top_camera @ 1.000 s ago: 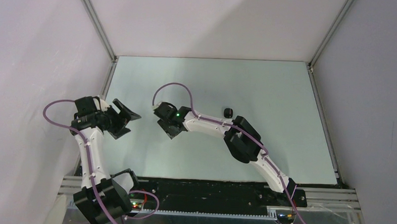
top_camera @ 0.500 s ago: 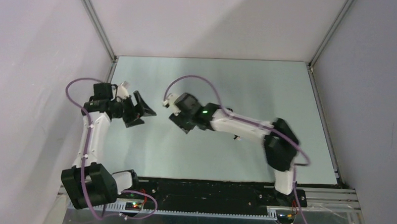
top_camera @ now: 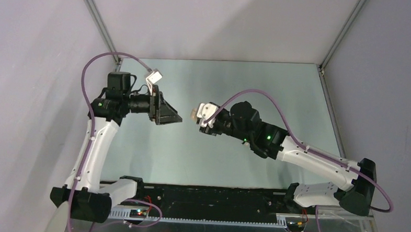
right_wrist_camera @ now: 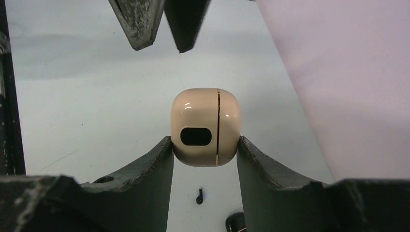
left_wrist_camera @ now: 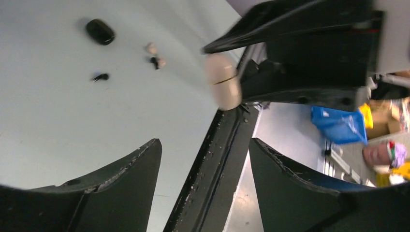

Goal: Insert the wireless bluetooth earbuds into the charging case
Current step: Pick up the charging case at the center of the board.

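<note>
Right claw [right_wrist_camera: 204,141] is pinching the glossy beige rounded charging case [right_wrist_camera: 205,126] midair, left claw [left_wrist_camera: 204,142] is wide open & empty, and only the left wrist cam shows both tiny black earbuds [left_wrist_camera: 100,76] lying apart on the pale table [left_wrist_camera: 58,121] nr a black pebble case [left_wrist_camera: 100,31].

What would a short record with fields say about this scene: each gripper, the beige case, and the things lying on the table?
right gripper: shut on the beige charging case, held off the table
beige charging case: lid closed, seam showing
left gripper: open, empty, facing the case, not touching it
on the table: black case; black earbud; a second one apart from it
</note>
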Action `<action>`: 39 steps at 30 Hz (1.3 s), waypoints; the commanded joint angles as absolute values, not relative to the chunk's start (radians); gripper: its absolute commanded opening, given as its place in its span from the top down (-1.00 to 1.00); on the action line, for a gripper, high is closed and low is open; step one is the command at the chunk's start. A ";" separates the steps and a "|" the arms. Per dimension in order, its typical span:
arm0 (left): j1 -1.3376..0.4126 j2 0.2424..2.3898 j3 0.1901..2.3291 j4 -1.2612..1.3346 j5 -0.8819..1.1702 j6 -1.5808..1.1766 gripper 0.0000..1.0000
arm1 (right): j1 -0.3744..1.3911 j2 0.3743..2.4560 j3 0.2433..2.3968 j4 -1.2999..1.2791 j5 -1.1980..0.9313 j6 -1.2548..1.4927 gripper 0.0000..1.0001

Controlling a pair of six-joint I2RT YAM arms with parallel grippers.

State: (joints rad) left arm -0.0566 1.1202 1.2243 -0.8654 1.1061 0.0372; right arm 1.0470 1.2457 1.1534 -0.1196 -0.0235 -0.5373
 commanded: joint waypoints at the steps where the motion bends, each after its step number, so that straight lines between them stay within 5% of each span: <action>1: -0.136 1.085 1.253 -0.852 1.195 0.109 -0.45 | 1.078 1.234 1.144 -0.043 0.023 -0.623 0.58; 8: -0.200 1.081 1.220 -0.852 1.173 0.078 -0.29 | 1.106 1.254 1.143 -0.011 0.034 -0.663 0.58; 13: -0.215 1.085 1.210 -0.853 1.153 0.066 -0.40 | 1.119 1.261 1.144 0.014 -0.002 -0.693 0.57; 33: -0.260 1.174 1.289 -0.802 1.139 0.006 -0.05 | 1.150 1.275 1.143 0.033 -0.006 -0.722 0.52; 39: -0.265 1.179 1.282 -0.790 1.138 0.006 0.35 | 1.150 1.278 1.143 0.033 -0.006 -0.718 0.52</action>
